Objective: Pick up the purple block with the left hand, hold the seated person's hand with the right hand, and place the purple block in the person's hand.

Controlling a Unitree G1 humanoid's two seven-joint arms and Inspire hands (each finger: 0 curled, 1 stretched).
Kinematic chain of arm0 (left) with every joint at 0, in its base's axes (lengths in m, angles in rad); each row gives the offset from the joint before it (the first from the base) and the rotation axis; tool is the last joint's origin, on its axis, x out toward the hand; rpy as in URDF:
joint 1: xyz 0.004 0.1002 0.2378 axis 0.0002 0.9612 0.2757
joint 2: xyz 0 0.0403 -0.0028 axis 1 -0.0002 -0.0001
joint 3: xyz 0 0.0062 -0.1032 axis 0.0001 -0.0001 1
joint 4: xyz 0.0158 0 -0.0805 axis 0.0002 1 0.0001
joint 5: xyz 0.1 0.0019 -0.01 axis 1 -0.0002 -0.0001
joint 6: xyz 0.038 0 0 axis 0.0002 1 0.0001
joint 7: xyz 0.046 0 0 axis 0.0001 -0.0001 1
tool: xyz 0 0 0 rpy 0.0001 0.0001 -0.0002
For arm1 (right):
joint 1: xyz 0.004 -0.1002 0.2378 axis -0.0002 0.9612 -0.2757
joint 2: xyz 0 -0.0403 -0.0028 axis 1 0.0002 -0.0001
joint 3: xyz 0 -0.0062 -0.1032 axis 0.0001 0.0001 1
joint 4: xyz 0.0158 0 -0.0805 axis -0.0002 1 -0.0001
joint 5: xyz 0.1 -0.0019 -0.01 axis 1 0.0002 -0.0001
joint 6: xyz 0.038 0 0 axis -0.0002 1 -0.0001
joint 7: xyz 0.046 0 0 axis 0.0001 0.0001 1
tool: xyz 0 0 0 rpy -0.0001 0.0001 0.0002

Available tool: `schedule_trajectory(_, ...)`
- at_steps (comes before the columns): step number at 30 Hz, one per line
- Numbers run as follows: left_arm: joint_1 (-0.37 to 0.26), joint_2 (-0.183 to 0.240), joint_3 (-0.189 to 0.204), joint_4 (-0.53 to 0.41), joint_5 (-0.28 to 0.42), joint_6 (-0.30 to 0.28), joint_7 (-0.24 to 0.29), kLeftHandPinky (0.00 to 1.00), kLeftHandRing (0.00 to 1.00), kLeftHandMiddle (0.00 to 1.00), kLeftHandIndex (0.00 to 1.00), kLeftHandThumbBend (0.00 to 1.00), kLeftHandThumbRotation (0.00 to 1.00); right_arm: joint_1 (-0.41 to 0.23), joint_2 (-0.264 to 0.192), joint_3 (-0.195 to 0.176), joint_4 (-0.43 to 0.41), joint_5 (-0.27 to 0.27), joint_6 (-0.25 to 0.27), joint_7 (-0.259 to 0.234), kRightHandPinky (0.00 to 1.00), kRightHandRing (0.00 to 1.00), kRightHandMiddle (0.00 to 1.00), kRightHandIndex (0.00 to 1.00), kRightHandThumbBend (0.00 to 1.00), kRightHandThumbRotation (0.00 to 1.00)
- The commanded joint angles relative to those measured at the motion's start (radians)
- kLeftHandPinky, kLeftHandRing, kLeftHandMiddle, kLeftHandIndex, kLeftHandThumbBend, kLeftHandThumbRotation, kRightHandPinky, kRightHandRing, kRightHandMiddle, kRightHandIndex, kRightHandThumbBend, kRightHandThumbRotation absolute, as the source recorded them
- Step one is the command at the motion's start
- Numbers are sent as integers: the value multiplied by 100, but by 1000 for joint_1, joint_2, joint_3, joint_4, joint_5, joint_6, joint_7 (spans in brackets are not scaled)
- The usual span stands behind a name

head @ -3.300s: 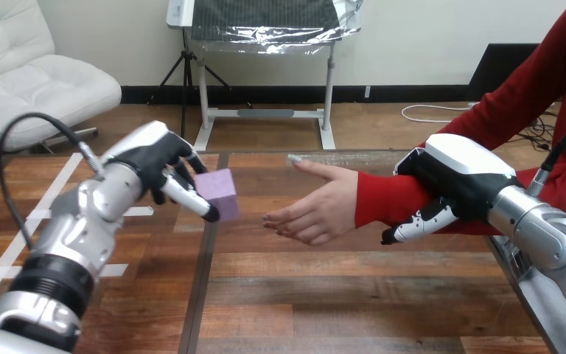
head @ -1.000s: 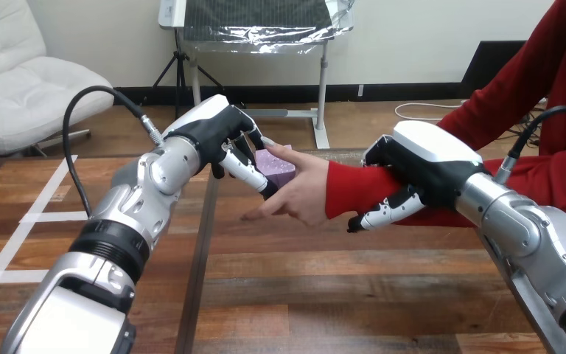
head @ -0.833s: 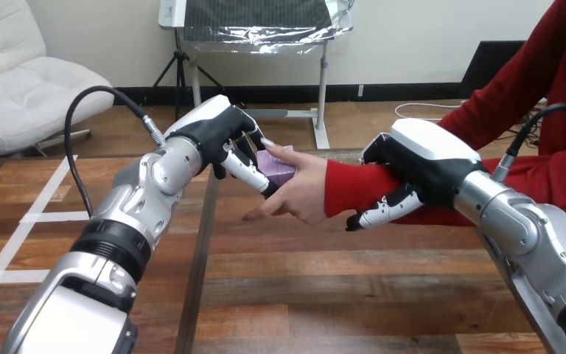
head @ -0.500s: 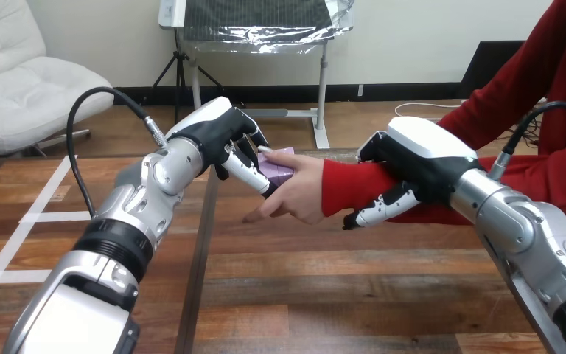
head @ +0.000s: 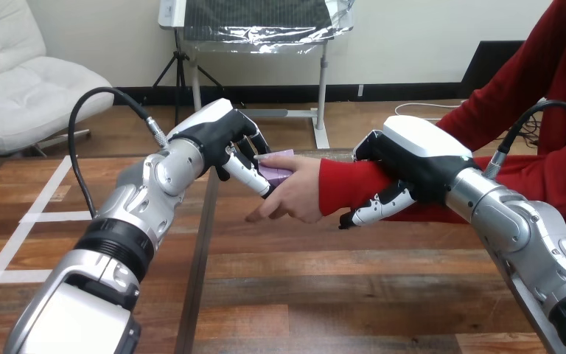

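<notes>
The purple block (head: 277, 167) lies in the palm of the person's hand (head: 295, 192), which reaches in from the right above the middle of the table. The person's thumb rests along the block's top. My left hand (head: 221, 140) is at the block's left side, its fingers (head: 249, 172) still curled against it. My right hand (head: 413, 166) is wrapped over the person's red-sleeved forearm (head: 346, 188) just behind the wrist, fingers curled under it.
The wooden table (head: 324, 280) has a dark seam (head: 200, 265) running front to back under my left hand. White tape strips (head: 22, 236) mark its left part. The person's other arm (head: 530, 81) comes down at the right.
Since three seconds ago my left hand carried the block rightward into the person's palm. Over the last second the block has barely moved and the person's thumb has stayed over it; my right hand drifted slightly left.
</notes>
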Motion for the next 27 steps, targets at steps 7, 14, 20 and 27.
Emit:
schedule_trajectory(7,-80,-17,-9,2,0,-26,8,40,46,51,46,73,0,-123,31,-1,-35,20,-46,4,25,29,33,32,87,28)
schedule_trajectory(14,-79,-12,-12,-1,-2,-24,4,42,48,53,46,72,0,-117,27,-3,-27,21,-57,-1,25,29,33,32,87,27)
schedule_trajectory(20,-77,-9,-12,-4,-4,-20,0,40,47,52,46,73,0,-114,24,-2,-19,18,-62,-5,25,28,32,31,88,27)
schedule_trajectory(27,-75,-6,-10,-4,-7,-15,-3,38,45,50,46,72,0,-107,22,-5,-6,22,-72,-8,23,27,31,31,89,26)
